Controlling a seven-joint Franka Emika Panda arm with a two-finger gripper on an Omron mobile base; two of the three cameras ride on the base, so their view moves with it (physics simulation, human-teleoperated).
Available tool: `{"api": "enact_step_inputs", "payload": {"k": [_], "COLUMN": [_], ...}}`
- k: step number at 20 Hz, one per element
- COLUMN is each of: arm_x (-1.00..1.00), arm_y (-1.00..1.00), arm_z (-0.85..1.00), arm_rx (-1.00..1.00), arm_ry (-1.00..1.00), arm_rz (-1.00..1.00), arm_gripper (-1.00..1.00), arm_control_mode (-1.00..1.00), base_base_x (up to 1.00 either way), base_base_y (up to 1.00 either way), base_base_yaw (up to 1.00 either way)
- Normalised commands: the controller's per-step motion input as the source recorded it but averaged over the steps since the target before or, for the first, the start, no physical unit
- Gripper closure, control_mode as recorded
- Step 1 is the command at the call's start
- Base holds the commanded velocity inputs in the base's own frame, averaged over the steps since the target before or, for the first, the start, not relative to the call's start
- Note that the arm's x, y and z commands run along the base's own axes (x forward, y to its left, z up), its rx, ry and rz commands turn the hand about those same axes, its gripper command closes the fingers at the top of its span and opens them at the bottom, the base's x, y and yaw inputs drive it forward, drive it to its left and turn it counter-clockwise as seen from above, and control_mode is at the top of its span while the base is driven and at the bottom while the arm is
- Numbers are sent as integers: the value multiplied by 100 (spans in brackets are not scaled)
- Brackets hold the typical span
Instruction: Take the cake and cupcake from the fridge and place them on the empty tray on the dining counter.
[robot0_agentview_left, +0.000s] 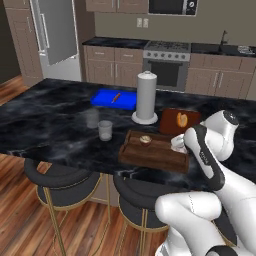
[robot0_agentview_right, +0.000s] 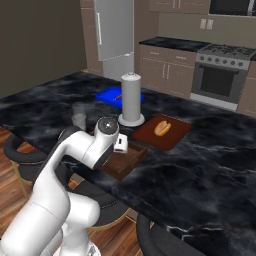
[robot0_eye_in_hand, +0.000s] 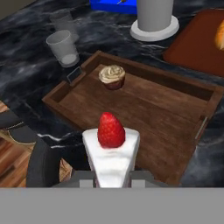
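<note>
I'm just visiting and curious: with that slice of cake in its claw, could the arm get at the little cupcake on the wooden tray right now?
Probably not. The gripper is shut on the cake, so it has no free jaws. The cupcake sits uncovered on the tray, so the path itself looks open.

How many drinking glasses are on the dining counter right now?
2: one glass stands just off the tray corner; the second glass stands directly beyond it. None seems hidden.

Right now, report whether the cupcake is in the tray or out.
In: the cupcake stands upright on the tray floor, near its far rim.
</note>
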Motion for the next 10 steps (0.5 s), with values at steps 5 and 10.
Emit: {"api": "enact_step_inputs", "payload": {"k": [5,10], "arm_x": [42,24], "arm_y": [-5,-10], "arm_z": [-16,-20], "arm_rx": [0,0], "arm_ry": [0,0], "arm_rz": [0,0], "arm_gripper": [100,100], "arm_control_mode": [-100,-100], "base_base_x": [0,0], "base_base_y": [0,0], "base_base_yaw": [0,0]}}
